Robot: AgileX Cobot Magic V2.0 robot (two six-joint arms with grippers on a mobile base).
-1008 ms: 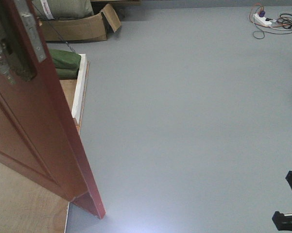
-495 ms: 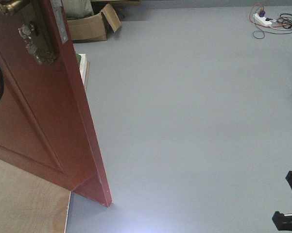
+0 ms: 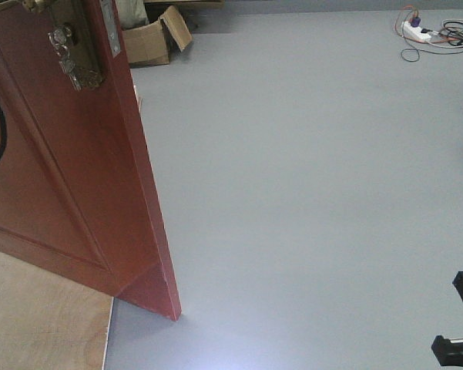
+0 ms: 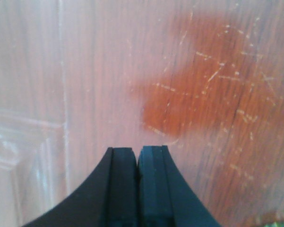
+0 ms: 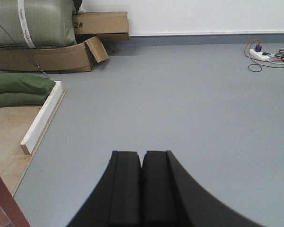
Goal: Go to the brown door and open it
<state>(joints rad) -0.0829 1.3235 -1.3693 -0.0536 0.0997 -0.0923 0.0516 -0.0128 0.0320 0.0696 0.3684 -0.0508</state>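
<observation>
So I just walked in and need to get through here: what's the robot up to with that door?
A two-armed mobile robot is working on opening the brown door, which stands ajar, keys hanging from it, its free edge out over the grey floor. The left tool is shut and pointed close at the door's scratched face; whether it touches is unclear. The right tool is shut too, holding nothing, facing open floor.

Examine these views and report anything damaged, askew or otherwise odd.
The brown door is scuffed: pale scratches cross a darker red patch just ahead of the left hand. Loose cables tangle on the floor beside a power strip.
</observation>
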